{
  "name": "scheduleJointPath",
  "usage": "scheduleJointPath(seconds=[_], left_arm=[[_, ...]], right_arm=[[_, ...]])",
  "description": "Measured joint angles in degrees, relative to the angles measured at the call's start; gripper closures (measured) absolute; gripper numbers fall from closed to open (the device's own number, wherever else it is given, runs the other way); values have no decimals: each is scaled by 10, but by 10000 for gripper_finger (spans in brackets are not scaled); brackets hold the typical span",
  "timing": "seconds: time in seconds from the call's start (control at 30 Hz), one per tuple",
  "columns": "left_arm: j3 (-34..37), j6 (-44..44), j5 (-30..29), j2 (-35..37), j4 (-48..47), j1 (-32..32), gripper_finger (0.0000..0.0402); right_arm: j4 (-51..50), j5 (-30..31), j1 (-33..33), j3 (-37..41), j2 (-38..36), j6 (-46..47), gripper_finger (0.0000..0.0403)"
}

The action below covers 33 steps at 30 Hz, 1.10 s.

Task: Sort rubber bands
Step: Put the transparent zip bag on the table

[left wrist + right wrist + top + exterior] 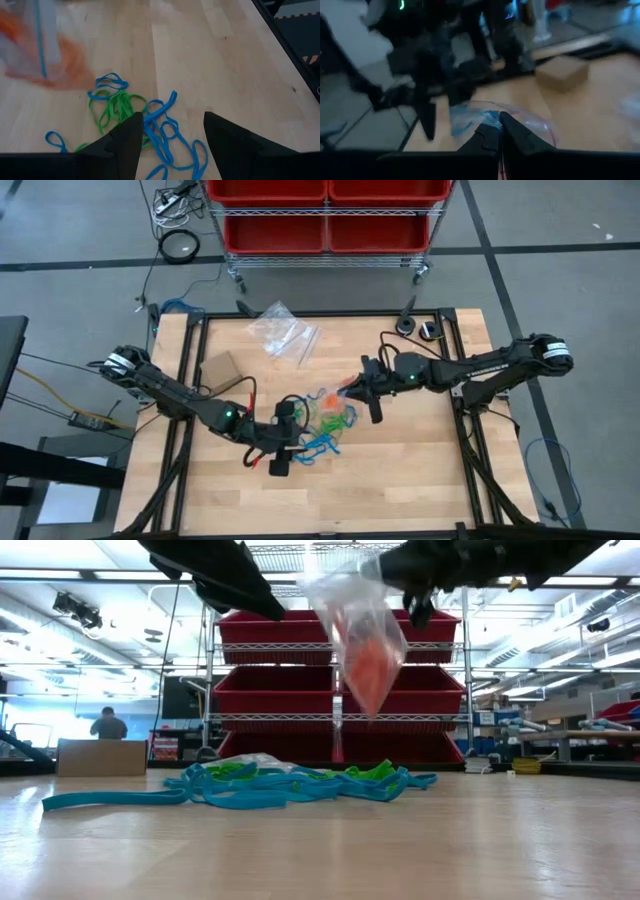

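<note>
Orange bands (368,665) already in bag (355,615), which right gripper (500,131) pinches, mid frame. Blue/green pile (325,425) left; left gripper (170,135) gapes over it, empty.

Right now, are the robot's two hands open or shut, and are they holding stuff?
Left gripper: jaws open, holding nothing, over the rubber bands.
Right gripper: jaws shut on the clear bag.

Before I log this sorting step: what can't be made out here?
- Number of orange rubber bands in the clear plastic bag: low view, blurred through the film.
- Right gripper grip point on the bag: right wrist view, blurred.
- Tangled blue and green rubber bands: left wrist view, partly hidden by the open left gripper.
</note>
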<state>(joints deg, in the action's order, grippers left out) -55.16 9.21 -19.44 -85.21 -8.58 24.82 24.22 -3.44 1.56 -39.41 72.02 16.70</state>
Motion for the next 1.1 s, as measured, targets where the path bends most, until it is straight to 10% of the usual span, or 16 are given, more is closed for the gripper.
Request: scheduleJointPath(seconds=[0.17, 1.1], left_arm=[[0, -1, 0, 0, 1, 0, 184], [0, -20, 0, 0, 0, 8, 184]], right_arm=[[-51, 141, -4, 1, -1, -7, 403], [-67, 119, -331, 1, -1, 47, 403]])
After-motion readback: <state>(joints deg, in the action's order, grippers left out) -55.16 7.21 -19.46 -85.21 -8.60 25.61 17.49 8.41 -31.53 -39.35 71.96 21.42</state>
